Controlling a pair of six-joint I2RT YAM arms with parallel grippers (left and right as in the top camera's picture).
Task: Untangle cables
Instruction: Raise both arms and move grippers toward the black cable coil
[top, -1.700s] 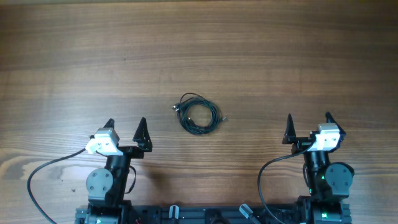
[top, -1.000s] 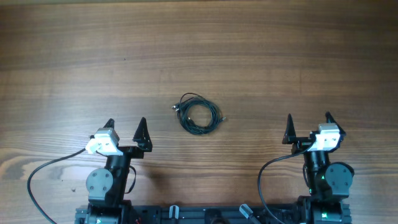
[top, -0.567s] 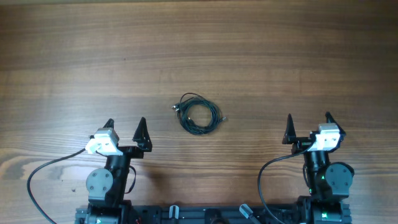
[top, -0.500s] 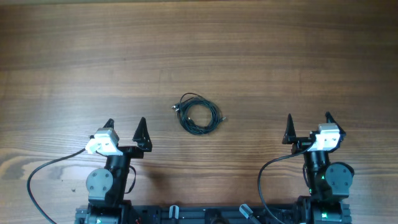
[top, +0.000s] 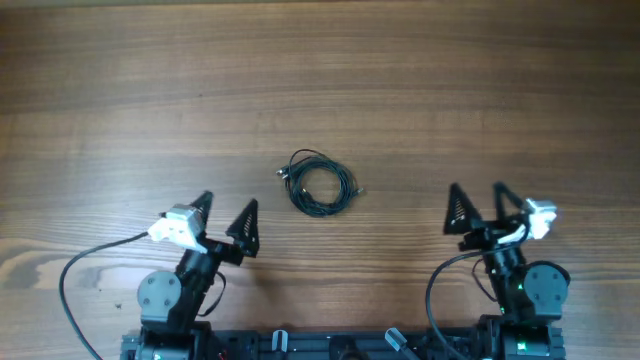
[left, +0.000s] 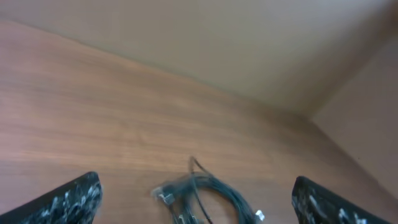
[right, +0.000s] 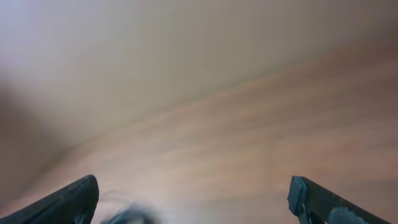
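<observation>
The cables (top: 319, 185) lie in a small coiled bundle of thin dark wires with tiny metallic plug ends, at the middle of the wooden table. My left gripper (top: 226, 217) is open and empty, down and to the left of the bundle. My right gripper (top: 475, 204) is open and empty, to the right of the bundle. In the left wrist view the cables (left: 208, 193) lie ahead between the open fingers (left: 198, 202). In the right wrist view, which is blurred, a dark smudge of the bundle (right: 127, 217) shows at the bottom left between the open fingers (right: 194, 200).
Thicker black cables (top: 85, 265) run from each arm to the base at the table's front edge. The wooden table (top: 320, 80) stretches far behind the bundle.
Both grippers have turned inward toward the bundle and shifted a little toward the middle. The bundle has not moved.
</observation>
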